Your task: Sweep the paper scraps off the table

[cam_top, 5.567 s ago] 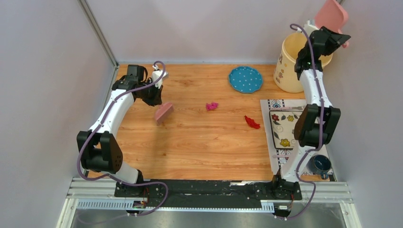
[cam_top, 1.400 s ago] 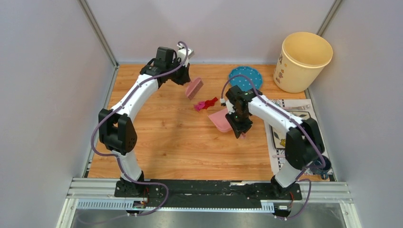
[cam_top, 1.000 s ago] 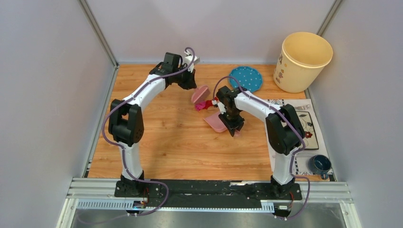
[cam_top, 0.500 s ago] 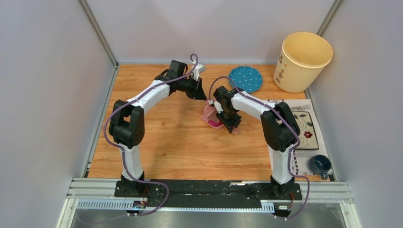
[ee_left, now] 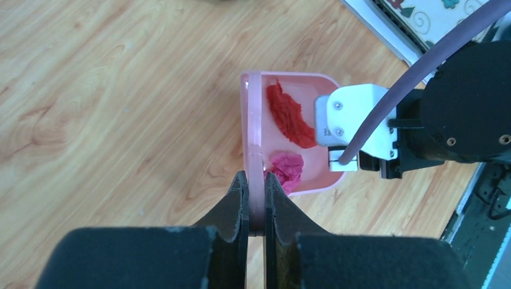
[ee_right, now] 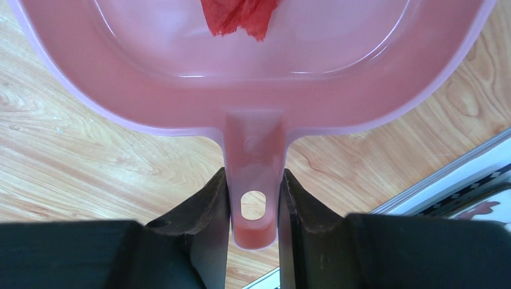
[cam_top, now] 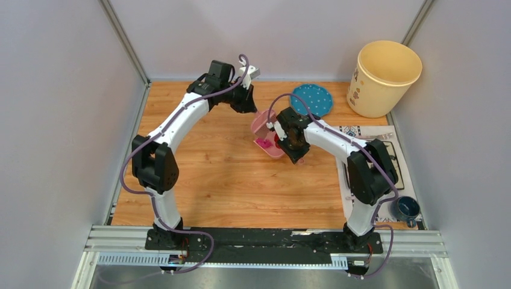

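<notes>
Left gripper [ee_left: 255, 188] pinching the pink brush [ee_left: 253, 132] at the open edge of the dustpan [ee_right: 181, 102], right gripper [ee_right: 253, 180] clamping the dustpan handle, red and magenta paper scraps [ee_left: 290, 111] lying inside the dustpan, over the table [cam_top: 229, 180].

Left gripper [ee_left: 255, 186] jaws pinch thin pink edge, probably brush [ee_left: 253, 120]; red, magenta paper scraps [ee_left: 289, 114] lie in dustpan [ee_left: 307, 81].
</notes>
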You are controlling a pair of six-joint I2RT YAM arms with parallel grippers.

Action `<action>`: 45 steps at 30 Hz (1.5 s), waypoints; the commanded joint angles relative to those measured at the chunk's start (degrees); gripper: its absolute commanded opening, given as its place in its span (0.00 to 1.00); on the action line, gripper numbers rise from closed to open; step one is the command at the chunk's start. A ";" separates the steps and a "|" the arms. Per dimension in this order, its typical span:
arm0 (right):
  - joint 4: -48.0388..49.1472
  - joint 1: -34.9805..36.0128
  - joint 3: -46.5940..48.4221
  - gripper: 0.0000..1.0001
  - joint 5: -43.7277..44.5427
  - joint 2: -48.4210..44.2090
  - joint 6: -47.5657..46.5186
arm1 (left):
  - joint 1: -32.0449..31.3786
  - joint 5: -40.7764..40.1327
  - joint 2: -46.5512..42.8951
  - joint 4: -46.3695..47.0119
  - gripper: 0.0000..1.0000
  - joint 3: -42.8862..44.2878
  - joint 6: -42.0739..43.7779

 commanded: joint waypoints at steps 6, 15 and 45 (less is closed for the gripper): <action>1.63 0.34 3.16 0.00 2.57 -4.21 -3.38 | 2.58 -2.63 -6.47 -3.38 0.00 3.06 5.48; 1.19 0.34 5.54 0.00 -0.59 -5.44 -4.26 | 6.72 0.19 -6.65 -2.77 0.00 7.11 2.14; -19.50 -36.47 63.64 0.00 8.37 9.68 -2.76 | 20.96 1.32 -20.54 -1.97 0.00 -21.63 6.97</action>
